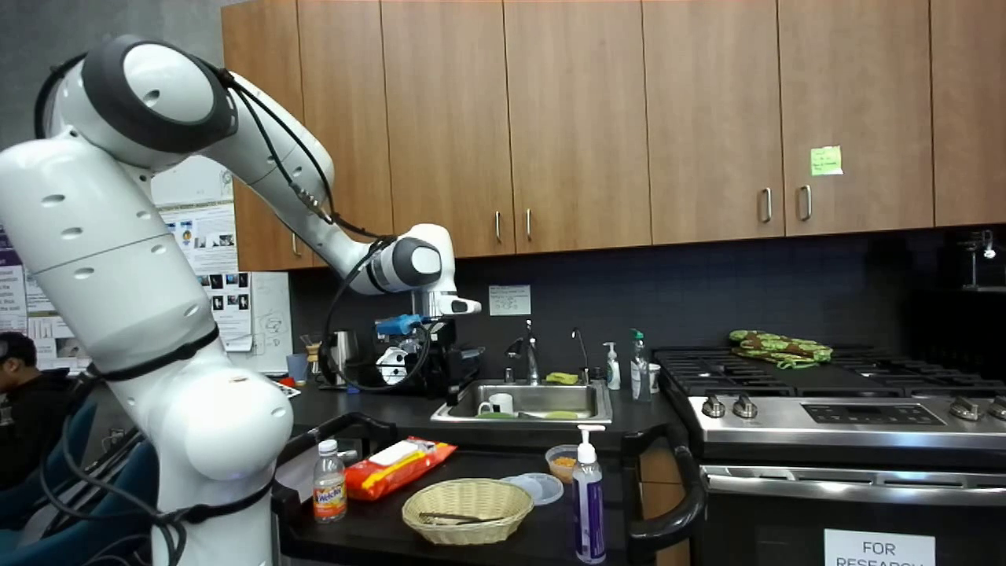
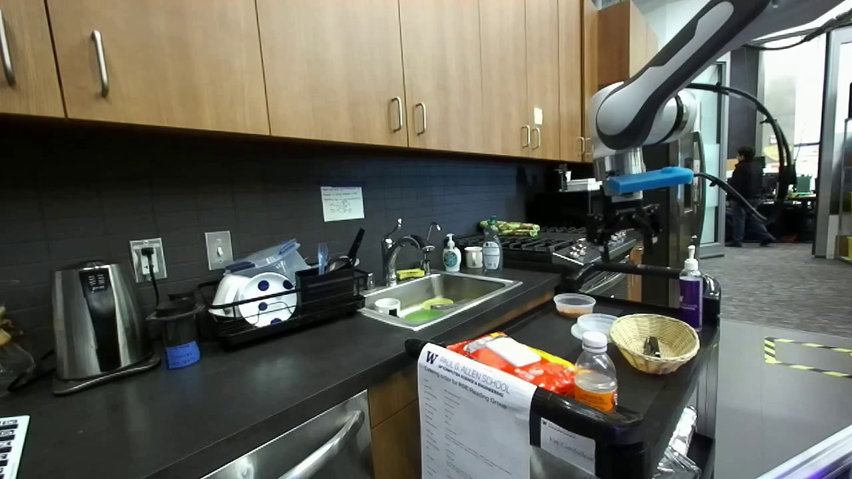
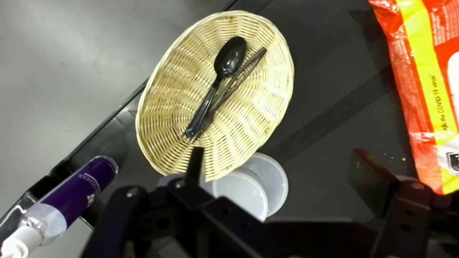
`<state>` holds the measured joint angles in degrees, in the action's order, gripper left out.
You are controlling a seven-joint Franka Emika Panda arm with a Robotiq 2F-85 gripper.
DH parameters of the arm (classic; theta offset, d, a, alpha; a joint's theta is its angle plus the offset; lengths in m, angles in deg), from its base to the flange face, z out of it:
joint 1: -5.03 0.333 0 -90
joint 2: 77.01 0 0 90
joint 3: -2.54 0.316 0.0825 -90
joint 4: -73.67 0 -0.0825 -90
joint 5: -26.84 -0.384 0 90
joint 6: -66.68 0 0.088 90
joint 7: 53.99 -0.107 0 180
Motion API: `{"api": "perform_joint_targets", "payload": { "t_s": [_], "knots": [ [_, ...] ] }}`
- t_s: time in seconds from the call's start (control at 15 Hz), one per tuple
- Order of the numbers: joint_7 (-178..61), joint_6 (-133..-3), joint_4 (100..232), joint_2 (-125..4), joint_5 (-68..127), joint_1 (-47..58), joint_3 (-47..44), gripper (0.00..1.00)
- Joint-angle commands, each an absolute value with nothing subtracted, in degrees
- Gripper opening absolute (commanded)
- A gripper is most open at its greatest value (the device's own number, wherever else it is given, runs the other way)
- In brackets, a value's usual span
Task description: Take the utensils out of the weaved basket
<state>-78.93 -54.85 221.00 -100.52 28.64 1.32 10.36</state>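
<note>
- Black plastic spoon and slim dark utensil, perhaps a fork: lying alongside each other inside the woven basket, on the black surface.
- Handling, judged: light, fairly stiff, smooth enough to slip; best pinched across mid-handle, clear of the weave.
- Fingers: spread, gripping nothing, well above the surface.

Wooden cabinets above dark wall (tiled, perhaps).
</note>
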Motion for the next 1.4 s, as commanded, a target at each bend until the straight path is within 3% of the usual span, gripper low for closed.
{"api": "perform_joint_targets", "payload": {
  "t_s": [0.0, 1.33],
  "knots": [
    [-82.74, -58.40, 225.18, -100.26, 30.47, -0.74, 9.24, 1.00],
    [-89.38, -79.84, 230.10, -81.00, 33.12, -2.38, 6.97, 1.00]
  ]
}}
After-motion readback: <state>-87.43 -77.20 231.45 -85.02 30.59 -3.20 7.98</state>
